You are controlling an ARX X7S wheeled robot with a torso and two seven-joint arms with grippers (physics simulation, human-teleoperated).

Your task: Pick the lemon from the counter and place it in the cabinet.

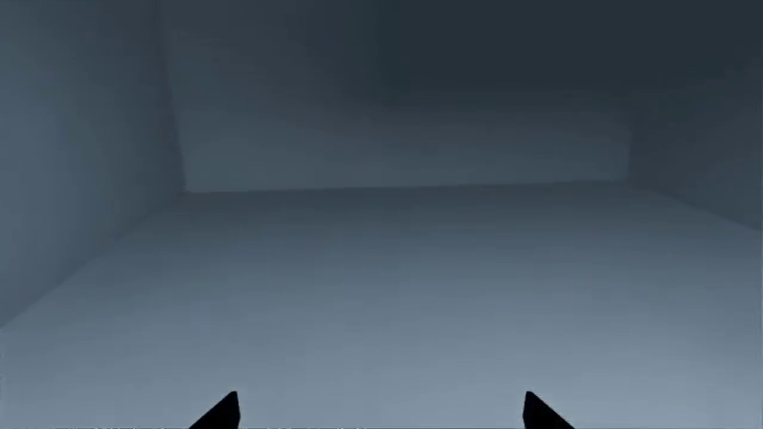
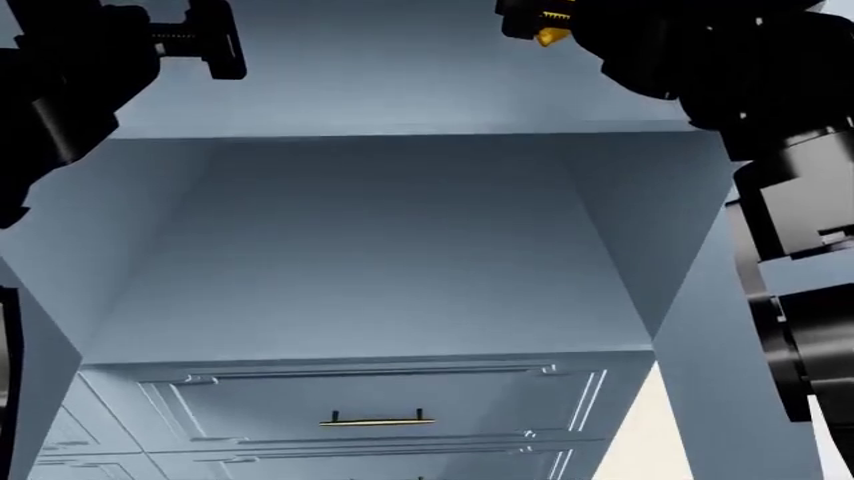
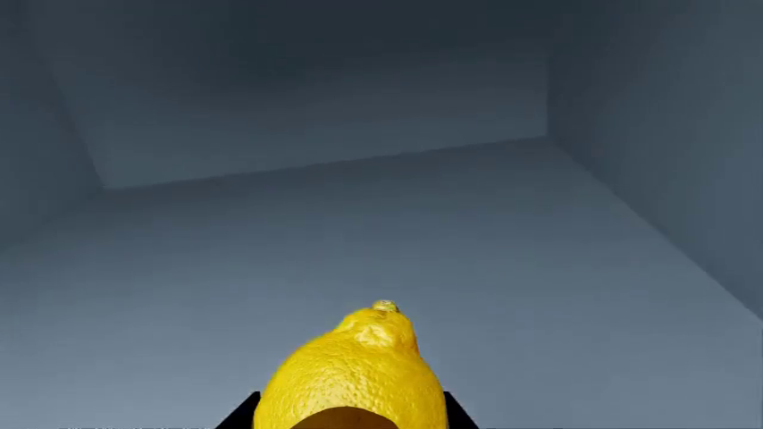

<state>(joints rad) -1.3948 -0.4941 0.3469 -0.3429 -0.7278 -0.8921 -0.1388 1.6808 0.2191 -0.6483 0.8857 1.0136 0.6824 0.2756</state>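
The yellow lemon (image 3: pixel 357 371) sits between the dark fingers of my right gripper (image 3: pixel 348 416), which is shut on it, stem nub pointing away. In the head view the lemon (image 2: pixel 551 36) peeks out of the right gripper (image 2: pixel 534 22) at the top right. The right wrist view looks into the pale blue-grey cabinet (image 3: pixel 357 223), above its flat shelf. My left gripper (image 1: pixel 381 413) is open with nothing between its fingertips, and it also faces into the cabinet (image 1: pixel 394 268). It shows at the head view's top left as the left gripper (image 2: pixel 200 40). A sliver of the cream-white floor (image 2: pixel 638 432) shows low right.
The cabinet's open bay (image 2: pixel 387 250) fills the middle of the head view, with side walls either side. Below it is a panelled front with a slim brass bar handle (image 2: pixel 376 421). The black right arm (image 2: pixel 794 220) runs down the right edge.
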